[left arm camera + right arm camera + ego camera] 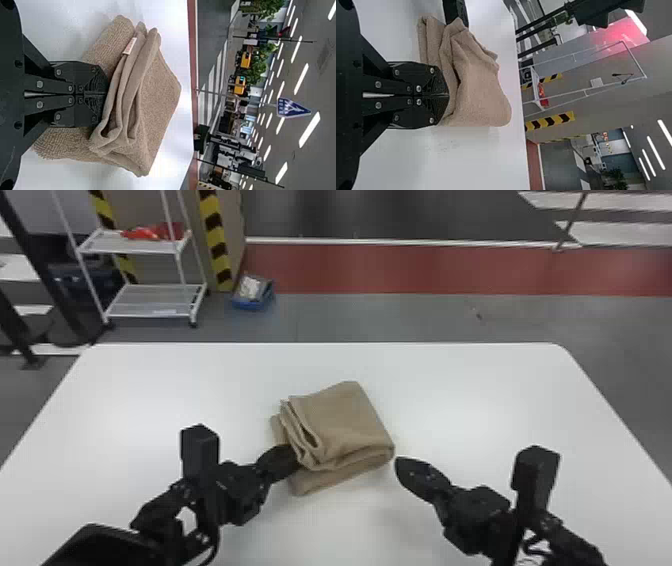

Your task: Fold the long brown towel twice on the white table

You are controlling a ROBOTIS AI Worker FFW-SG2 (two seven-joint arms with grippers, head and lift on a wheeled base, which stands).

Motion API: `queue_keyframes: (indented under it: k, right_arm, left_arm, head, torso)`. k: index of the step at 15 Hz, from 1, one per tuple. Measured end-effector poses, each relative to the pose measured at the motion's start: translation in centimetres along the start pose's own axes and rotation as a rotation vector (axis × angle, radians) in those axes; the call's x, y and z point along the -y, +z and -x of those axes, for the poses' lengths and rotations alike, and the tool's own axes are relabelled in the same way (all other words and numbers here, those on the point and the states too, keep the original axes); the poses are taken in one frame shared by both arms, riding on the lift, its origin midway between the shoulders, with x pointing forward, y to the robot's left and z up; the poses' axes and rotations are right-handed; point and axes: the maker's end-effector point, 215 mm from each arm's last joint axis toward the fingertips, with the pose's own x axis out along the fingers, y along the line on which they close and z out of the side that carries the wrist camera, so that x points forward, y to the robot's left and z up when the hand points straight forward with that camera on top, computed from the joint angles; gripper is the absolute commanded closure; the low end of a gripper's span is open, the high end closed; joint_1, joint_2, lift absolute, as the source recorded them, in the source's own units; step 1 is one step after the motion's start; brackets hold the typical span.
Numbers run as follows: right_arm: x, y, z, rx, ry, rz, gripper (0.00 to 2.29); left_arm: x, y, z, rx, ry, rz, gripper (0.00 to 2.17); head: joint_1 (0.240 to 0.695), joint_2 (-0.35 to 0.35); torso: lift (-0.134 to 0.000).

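Towel is kinda slanted lengthwise, near-left to far-right, layered edge leftward, pale tag spotted in left wrist view, left gripper and right gripper both pressed together-fingered.

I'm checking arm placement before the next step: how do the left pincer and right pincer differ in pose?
In the head view, the left pincer points rightward, the right pincer leftward. The left pincer meets the layered left side of the towel; the right pincer is by its near right corner, with a sliver of white table between. Both are black and shut.
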Motion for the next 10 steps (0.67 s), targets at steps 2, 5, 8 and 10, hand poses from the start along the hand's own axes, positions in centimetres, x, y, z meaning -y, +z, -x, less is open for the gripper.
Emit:
queue_keyframes:
  k: [2, 5, 8, 10]
  right_arm:
    - [0.7, -0.7, -1.2, -0.019, 0.000, -0.008, 2.25]
    - [1.1, -1.3, -2.8, -0.049, 0.000, -0.016, 2.25]
    - [1.5, -2.1, -5.5, -0.103, -0.012, -0.018, 2.25]
    - [1.9, -1.9, -6.8, -0.119, -0.024, -0.011, 2.25]
  left_arm:
    - [0.0, 0.2, 0.1, 0.003, -0.001, -0.003, 2.14]
    - [0.0, 0.2, 0.3, 0.005, 0.001, -0.003, 2.14]
    - [-0.2, 0.1, 1.0, 0.006, 0.005, 0.001, 2.14]
    - [-0.2, 0.1, 1.7, 0.011, 0.010, 0.002, 2.14]
  head:
    - [0.695, -0.033]
    - [0.695, -0.024]
    - [0.695, -0.002]
    - [0.695, 0.007]
  torso:
    - [-0.123]
    - [-0.123]
    - [-0.123]
    - [-0.123]
